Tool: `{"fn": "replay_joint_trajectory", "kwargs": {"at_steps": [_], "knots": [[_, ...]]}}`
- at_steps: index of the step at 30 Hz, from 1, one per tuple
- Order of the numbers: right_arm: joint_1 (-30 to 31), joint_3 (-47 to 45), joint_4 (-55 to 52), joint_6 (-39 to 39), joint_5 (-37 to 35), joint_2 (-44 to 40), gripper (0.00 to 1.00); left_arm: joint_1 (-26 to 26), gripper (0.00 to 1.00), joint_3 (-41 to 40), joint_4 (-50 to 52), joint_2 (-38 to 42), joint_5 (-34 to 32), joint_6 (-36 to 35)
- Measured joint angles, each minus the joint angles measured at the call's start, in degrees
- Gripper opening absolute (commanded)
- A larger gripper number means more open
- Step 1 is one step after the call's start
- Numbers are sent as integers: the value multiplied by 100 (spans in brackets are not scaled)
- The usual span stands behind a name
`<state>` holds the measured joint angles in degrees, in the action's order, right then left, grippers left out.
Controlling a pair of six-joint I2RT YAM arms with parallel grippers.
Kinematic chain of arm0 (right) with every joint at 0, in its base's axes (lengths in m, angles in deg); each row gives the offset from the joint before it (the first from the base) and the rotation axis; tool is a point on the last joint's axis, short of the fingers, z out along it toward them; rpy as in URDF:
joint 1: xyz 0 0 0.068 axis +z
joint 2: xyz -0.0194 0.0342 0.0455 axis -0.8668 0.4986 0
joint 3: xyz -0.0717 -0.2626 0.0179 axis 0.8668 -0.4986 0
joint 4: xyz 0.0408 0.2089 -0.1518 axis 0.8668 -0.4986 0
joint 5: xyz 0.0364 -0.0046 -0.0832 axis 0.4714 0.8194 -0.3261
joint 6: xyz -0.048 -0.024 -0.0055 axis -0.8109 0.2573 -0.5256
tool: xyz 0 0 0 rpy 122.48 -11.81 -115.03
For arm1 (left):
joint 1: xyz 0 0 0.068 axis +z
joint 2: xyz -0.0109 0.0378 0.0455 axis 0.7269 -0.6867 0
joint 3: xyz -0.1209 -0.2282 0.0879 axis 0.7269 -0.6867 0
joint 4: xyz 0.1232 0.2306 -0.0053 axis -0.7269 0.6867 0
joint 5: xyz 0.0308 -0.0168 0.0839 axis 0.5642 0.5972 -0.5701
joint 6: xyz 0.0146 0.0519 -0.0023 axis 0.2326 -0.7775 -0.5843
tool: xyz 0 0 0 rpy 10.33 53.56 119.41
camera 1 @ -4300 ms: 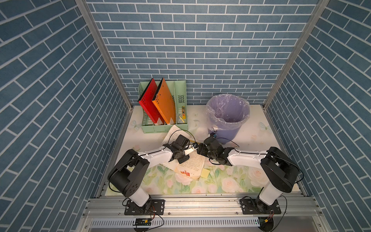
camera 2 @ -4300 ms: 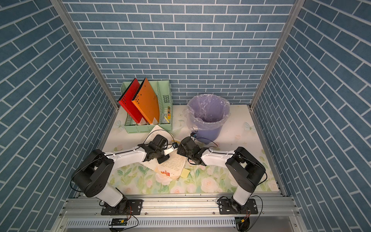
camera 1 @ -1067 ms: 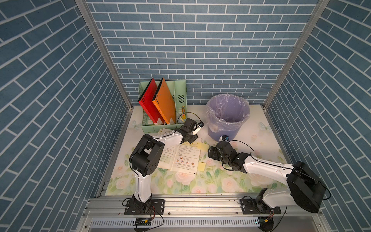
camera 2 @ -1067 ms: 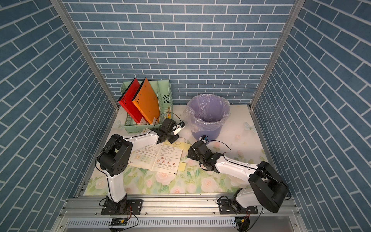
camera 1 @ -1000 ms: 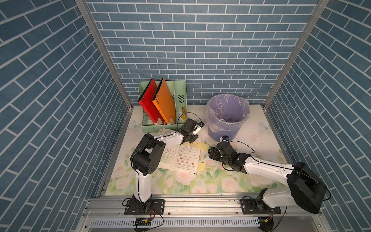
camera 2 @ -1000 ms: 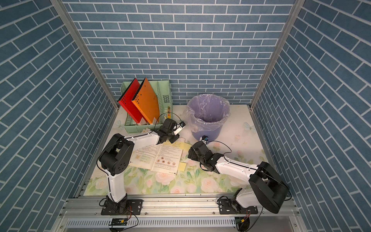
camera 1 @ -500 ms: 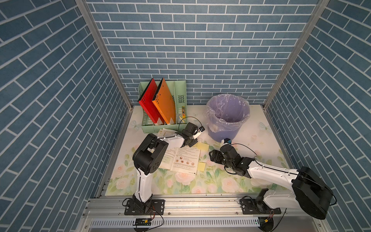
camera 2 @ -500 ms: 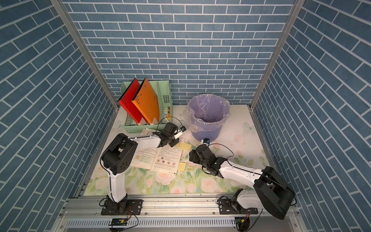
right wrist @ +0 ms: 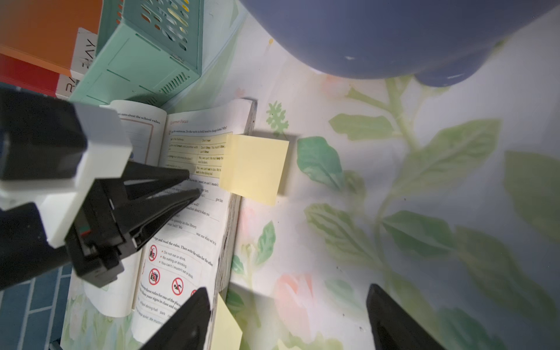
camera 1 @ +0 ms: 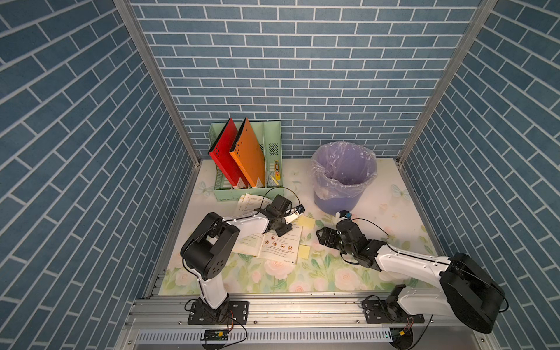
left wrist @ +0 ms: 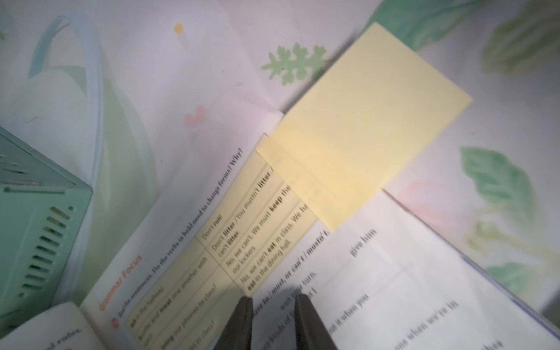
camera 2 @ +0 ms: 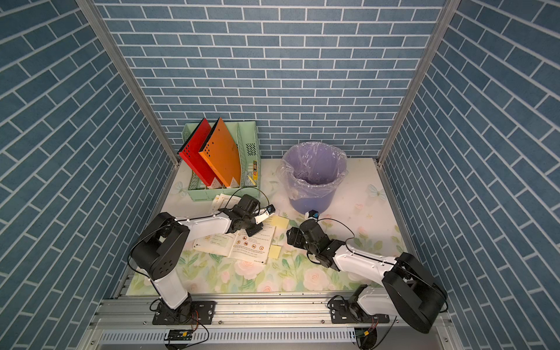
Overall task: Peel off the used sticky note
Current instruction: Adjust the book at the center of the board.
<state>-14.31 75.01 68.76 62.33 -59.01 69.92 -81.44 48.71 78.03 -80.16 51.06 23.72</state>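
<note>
At the back left stands a mint-green file rack (camera 1: 230, 194) holding a red and an orange folder. Just in front of it an open textbook (camera 1: 275, 245) lies flat on the flowered table (camera 1: 394, 212).

The left gripper (right wrist: 193, 183) is down on the right-hand page, fingers drawn together with nothing between them and tips on the print. To me it looks like it is pinning the book rather than gripping anything.

Just past those tips is the yellow sticky note (right wrist: 257, 166). One strip is stuck to the page's outer margin, over the printed yellow table, and the rest hangs out beyond the book's edge above the cloth. A second yellow note (camera 1: 304, 251) pokes out by the same edge, nearer the front. I see no writing on either, so I cannot tell which is the used one.

Further right, the right gripper (right wrist: 288, 291) hangs low beside the book, jaws spread wide and empty. It is a short way to the right of both notes and touches neither. Behind it is the lilac bin (camera 1: 336, 200) with its liner.

I'd say the book is braced and the peel is not yet begun. Next, the right gripper needs to reach a note's free edge and close on the loose flap only. It should then draw the flap away from the glued strip at a low angle, so the page doesn't lift or tear.
</note>
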Motion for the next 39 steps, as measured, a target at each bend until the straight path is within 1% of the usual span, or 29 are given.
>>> {"fn": "replay_joint_trajectory", "kwargs": {"at_steps": [5, 7, 9, 12, 16, 20, 23, 26, 28, 32, 36, 39], "knots": [[-31, 11, 496, 4, 348, 531, 78, 42, 32, -562, 568, 809, 258, -22], [15, 50, 671, 4, 494, 859, 77, 116, 33, -610, 831, 1193, 348, -22], [81, 136, 774, 7, 619, 1117, 75, 190, 34, -608, 881, 1491, 380, -24], [205, 317, 981, 31, 745, 1392, 69, 243, 34, -621, 876, 1679, 328, -66], [398, 621, 1185, 55, 868, 1797, 58, 328, 34, -826, 817, 1611, 116, -144], [603, 881, 1296, 133, 946, 2162, 45, 579, 34, -968, 846, 1537, -55, -190], [734, 949, 1322, 203, 975, 2315, 32, 699, 34, -1043, 822, 1541, -168, -262], [861, 957, 1320, 249, 970, 2369, 17, 745, 34, -1235, 789, 1580, -251, -356], [933, 966, 1298, 291, 953, 2382, 9, 769, 33, -1388, 772, 1650, -286, -424], [1086, 1036, 1287, 350, 949, 2441, 0, 955, 33, -1661, 798, 1974, -330, -588], [1224, 1119, 1281, 350, 957, 2503, 0, 1246, 33, -1895, 1019, 2363, -352, -776], [1344, 1139, 1263, 348, 960, 2503, 0, 1329, 33, -1945, 1327, 2664, -348, -909]]}}
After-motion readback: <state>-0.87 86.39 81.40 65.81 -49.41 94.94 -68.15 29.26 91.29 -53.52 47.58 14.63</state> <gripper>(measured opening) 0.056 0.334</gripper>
